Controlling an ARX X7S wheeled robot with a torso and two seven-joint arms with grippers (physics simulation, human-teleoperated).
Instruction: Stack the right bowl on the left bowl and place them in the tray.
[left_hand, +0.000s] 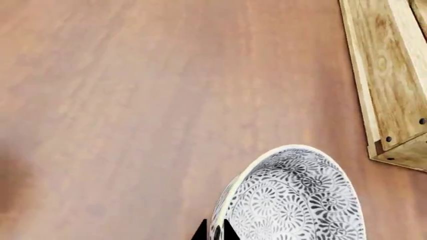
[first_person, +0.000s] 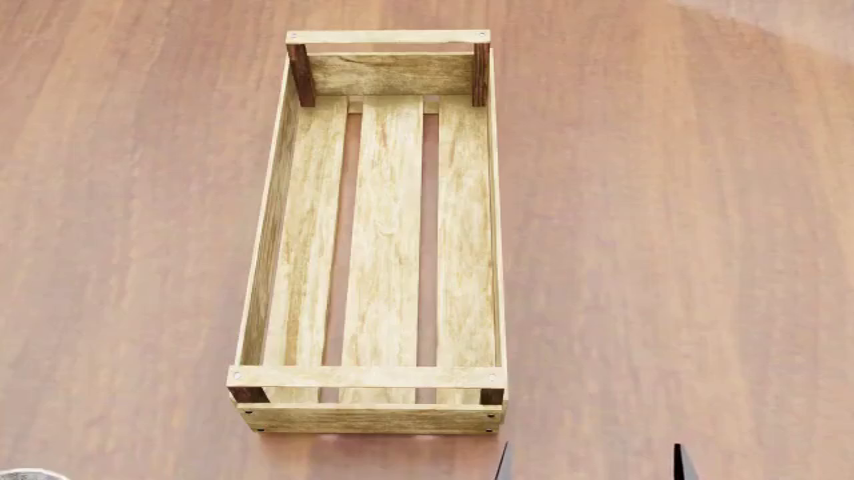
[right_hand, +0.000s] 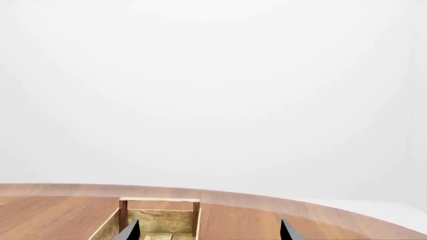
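A bowl (left_hand: 300, 200) with a grey-and-white floral pattern fills the lower part of the left wrist view. My left gripper (left_hand: 215, 233) is shut on its rim, one dark fingertip outside the wall and one inside. I cannot tell whether a second bowl sits nested with it. Only a sliver of a bowl rim (first_person: 20, 474) shows at the head view's bottom left corner. The tray (first_person: 274, 220), a long light-wood slatted crate, lies mid-table with nothing in it; one of its corners (left_hand: 393, 100) is close to the bowl. My right gripper (first_person: 594, 466) stands open just right of the tray's near end, holding nothing.
The brown wooden table (first_person: 667, 200) spreads bare on both sides of the tray. In the right wrist view the open right gripper (right_hand: 209, 233) faces the tray's end wall (right_hand: 160, 220), with the table's curved far edge (right_hand: 280, 201) and a white background beyond.
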